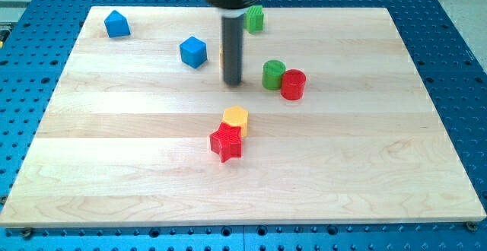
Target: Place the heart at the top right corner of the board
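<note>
tip (233, 82) is moving near the yellow heart (222, 55), which is mostly hidden behind it | nothing is gripped, only pushed | corner is up-right of the heart

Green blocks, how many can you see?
2: a green cylinder mid-board touching the red cylinder, and a green block at the top edge, partly hidden behind the rod.
</note>
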Tool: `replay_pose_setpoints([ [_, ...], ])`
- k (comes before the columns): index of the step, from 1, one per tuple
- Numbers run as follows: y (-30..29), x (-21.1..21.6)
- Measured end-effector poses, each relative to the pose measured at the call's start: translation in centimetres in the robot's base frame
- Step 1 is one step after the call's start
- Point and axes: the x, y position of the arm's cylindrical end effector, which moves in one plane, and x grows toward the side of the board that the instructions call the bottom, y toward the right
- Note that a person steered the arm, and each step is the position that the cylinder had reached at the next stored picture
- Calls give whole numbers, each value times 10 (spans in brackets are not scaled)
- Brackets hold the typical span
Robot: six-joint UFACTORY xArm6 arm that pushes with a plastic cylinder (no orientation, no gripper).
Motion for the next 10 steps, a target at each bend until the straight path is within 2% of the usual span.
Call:
replay_pose_setpoints([
  [1, -27, 9],
  [2, -7, -27],
  [3, -19, -47],
  [4, 58, -79],
  [5, 103, -83],
  [6, 47, -83],
  [8, 143, -122],
  [9, 105, -124],
  [10, 98, -141],
])
